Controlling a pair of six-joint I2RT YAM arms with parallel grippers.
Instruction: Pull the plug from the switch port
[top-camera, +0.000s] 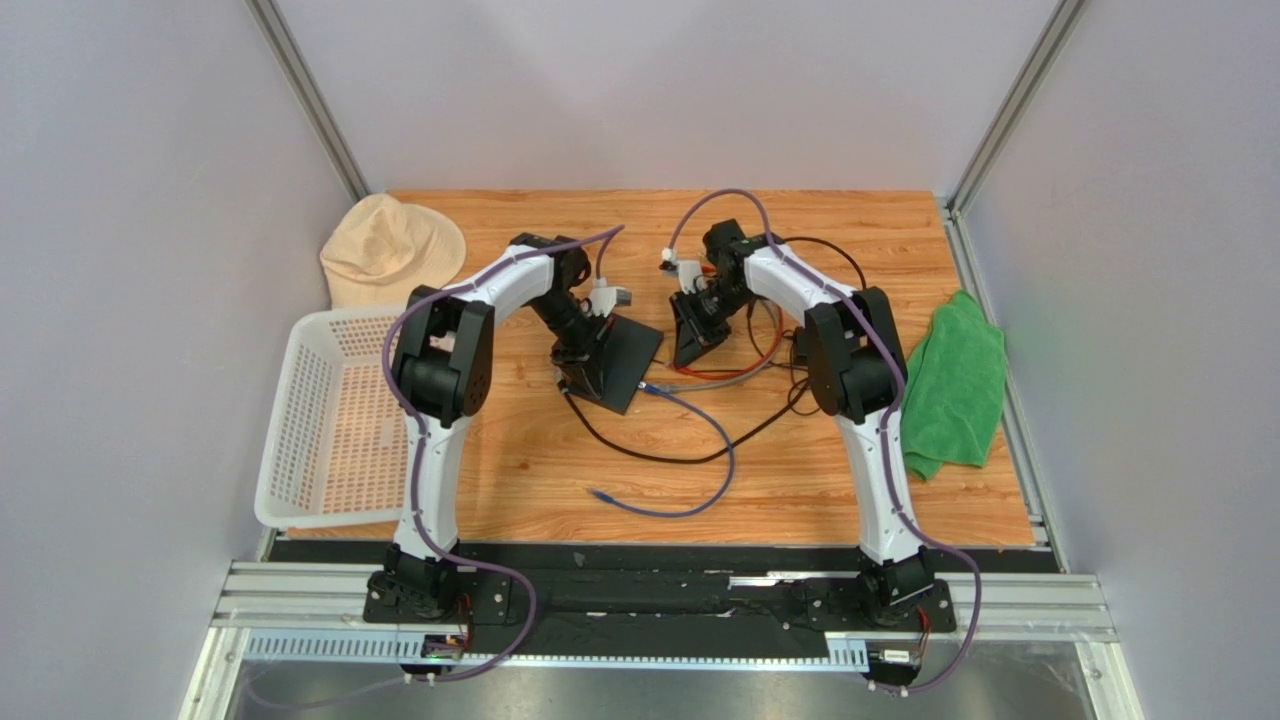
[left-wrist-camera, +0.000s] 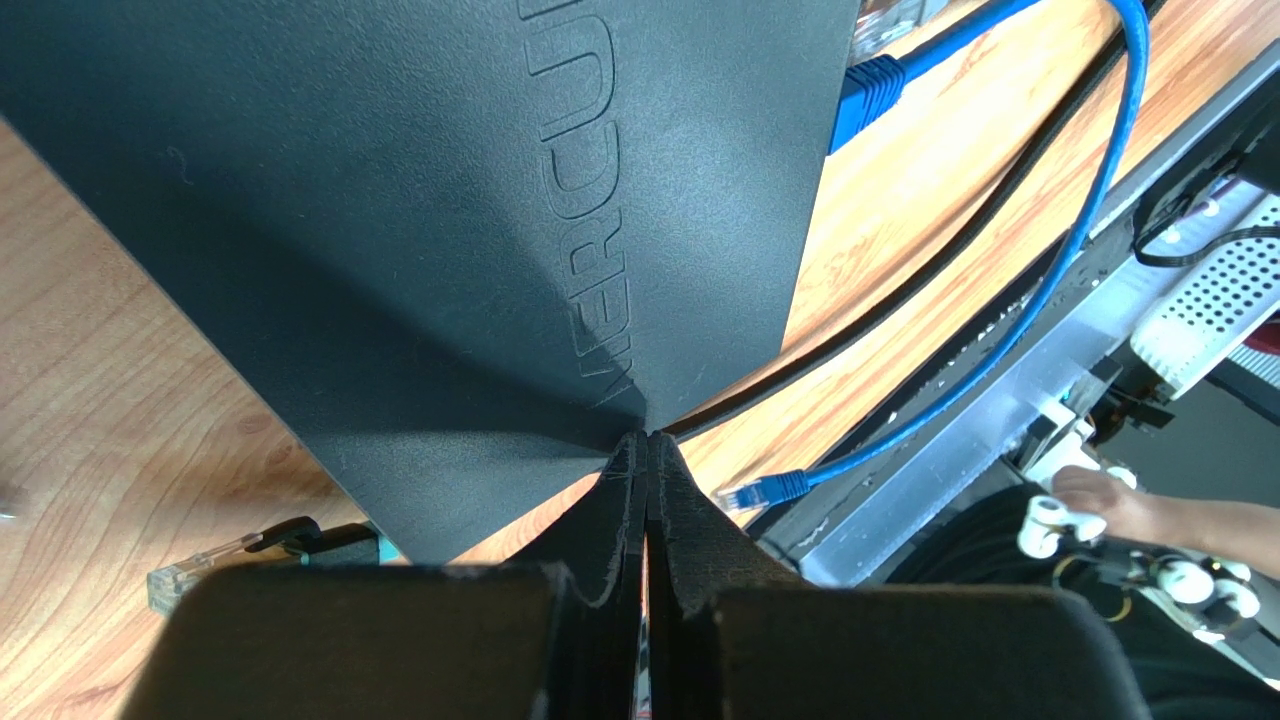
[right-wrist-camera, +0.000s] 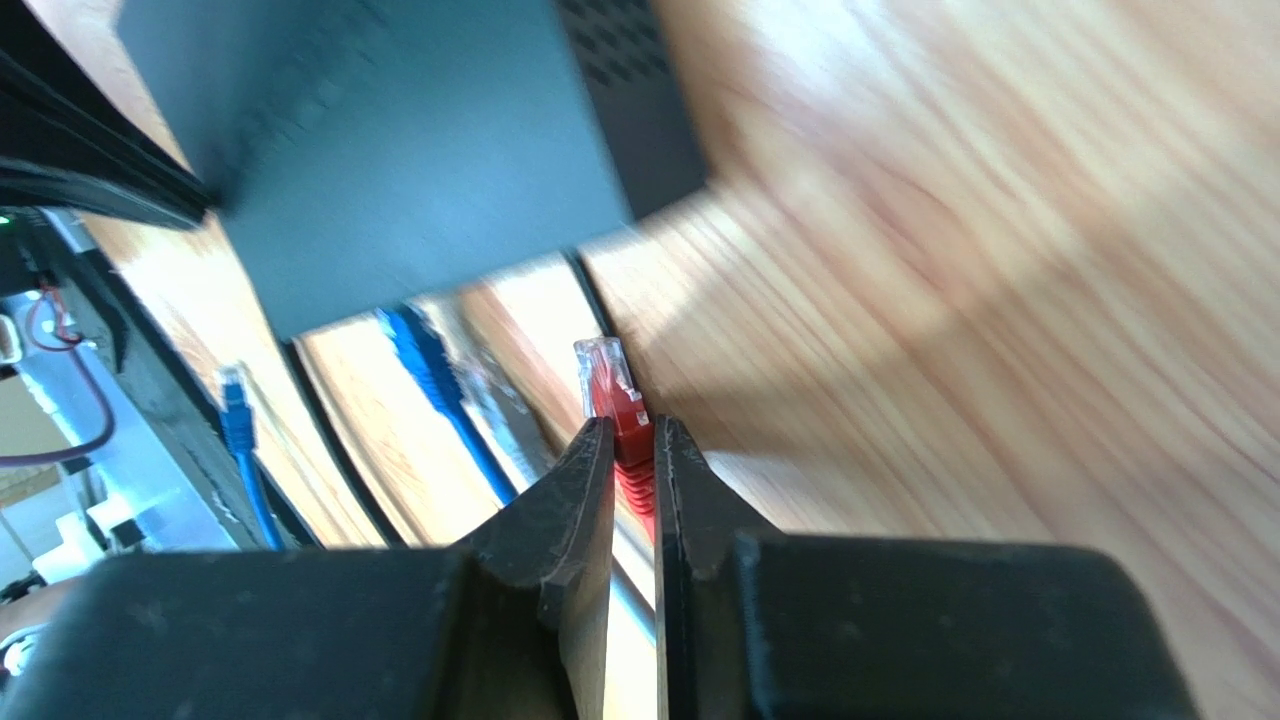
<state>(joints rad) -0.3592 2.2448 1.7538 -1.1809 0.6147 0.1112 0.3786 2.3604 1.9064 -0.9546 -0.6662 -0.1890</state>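
The black switch (top-camera: 619, 357) (left-wrist-camera: 451, 225) (right-wrist-camera: 406, 150) lies flat mid-table. A blue plug (left-wrist-camera: 872, 83) (right-wrist-camera: 409, 338) sits in a port on its narrow edge. Its blue cable (top-camera: 706, 435) loops toward me and ends in a loose blue connector (left-wrist-camera: 766, 486) (top-camera: 598, 494). My left gripper (top-camera: 579, 368) (left-wrist-camera: 649, 443) is shut and empty, its tips resting at the switch's corner. My right gripper (top-camera: 694, 348) (right-wrist-camera: 634, 428) is shut on a red plug (right-wrist-camera: 609, 383). That plug's clear tip points at the switch but stands apart from it, above the wood.
A black cable (top-camera: 676, 450) curves over the wood in front of the switch, and a red cable (top-camera: 759, 360) trails right. A white basket (top-camera: 323, 420) and beige hat (top-camera: 391, 248) sit at the left. A green cloth (top-camera: 954, 383) lies at the right edge.
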